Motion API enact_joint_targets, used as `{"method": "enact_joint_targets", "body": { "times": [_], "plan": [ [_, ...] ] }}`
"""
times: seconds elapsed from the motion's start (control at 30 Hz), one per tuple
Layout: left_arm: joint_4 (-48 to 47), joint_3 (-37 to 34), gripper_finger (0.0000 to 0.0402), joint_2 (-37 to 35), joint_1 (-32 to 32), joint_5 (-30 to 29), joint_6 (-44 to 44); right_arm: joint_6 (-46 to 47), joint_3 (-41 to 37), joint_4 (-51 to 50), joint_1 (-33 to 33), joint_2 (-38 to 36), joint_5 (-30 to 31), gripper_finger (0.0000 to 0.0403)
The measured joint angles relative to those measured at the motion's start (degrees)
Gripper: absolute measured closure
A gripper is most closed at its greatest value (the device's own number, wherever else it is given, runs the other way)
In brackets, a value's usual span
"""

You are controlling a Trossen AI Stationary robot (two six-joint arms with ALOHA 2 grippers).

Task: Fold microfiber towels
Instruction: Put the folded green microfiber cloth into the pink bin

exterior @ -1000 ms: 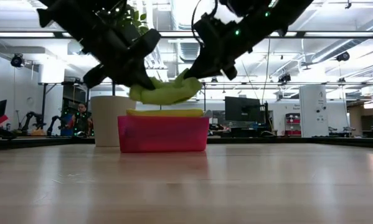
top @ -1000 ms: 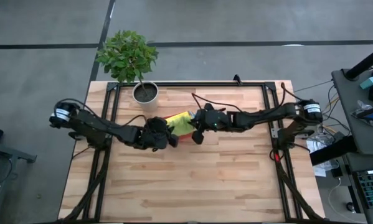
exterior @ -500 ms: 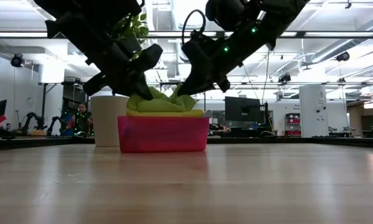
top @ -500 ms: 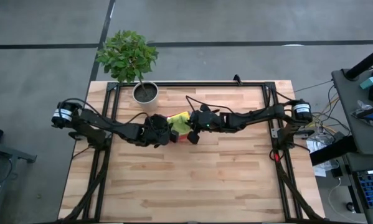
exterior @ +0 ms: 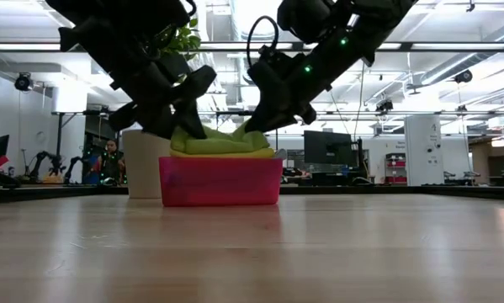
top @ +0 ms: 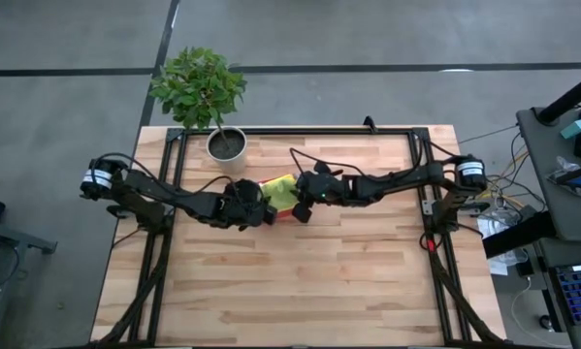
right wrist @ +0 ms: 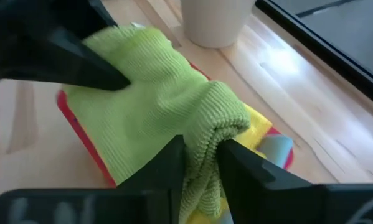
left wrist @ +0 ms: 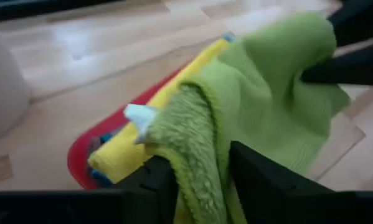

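A lime green towel (exterior: 218,141) lies bunched on top of a yellow towel (exterior: 222,153) in the pink tray (exterior: 220,181), which stands near the table's far middle. My left gripper (top: 261,206) is at the towel's left end and my right gripper (top: 302,206) at its right end, each opening on the cloth. A teal-blue towel (right wrist: 276,149) peeks out under the yellow one. My left gripper has a thick, fluffy folded edge of the lime green towel (left wrist: 195,155) between its two fingers, slanting down from the table's left. The cloth runs slack from there onto the stack. My right gripper is letting go of a rolled fold at the towel's other end (right wrist: 205,146) between its two fingers, slanting down from the table's right. Several layers sit between the fingers, and the rest of the towel lies slack on the yellow towel.
A white pot (top: 227,145) with a leafy plant (top: 199,85) stands just behind and left of the tray. The near half of the wooden table (top: 290,281) is bare. A black frame (top: 300,131) runs along the far edge.
Both grippers have come down toward the pink tray and a little closer together. The lime green towel, which hung between them clear above the tray, now rests on the yellow towel in the tray.
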Motion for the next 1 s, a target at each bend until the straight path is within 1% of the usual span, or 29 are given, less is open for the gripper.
{"method": "enact_joint_targets", "body": {
  "times": [0.2,0.27,0.37,0.53,0.87,1.0],
  "plan": [
    [-0.71,0.02,0.0219,-0.57,0.00,3.36,-0.03,-0.14,0.00,-2.19,-0.65,-0.56,0.09,0.0304],
    [-2.32,0.12,0.0202,-0.91,0.00,3.65,-0.03,-0.56,0.00,-2.20,-0.61,-0.60,0.05,0.0299],
    [-5.11,0.26,0.0187,-2.25,0.00,5.90,-0.03,-1.07,0.00,-2.23,-0.59,-0.64,0.01,0.0291],
    [-7.76,0.22,0.0182,-4.74,0.00,6.75,0.81,-1.63,0.19,-3.34,-0.59,-1.42,-0.01,0.0285],
    [-10.44,0.20,0.0182,-8.23,0.00,7.27,2.46,-1.77,0.61,-5.63,-0.59,-2.74,-0.01,0.0293],
    [-8.44,0.54,0.0182,-10.35,-0.01,7.45,7.68,-2.43,0.61,-5.59,-0.59,-2.95,-0.03,0.0289]
  ]
}}
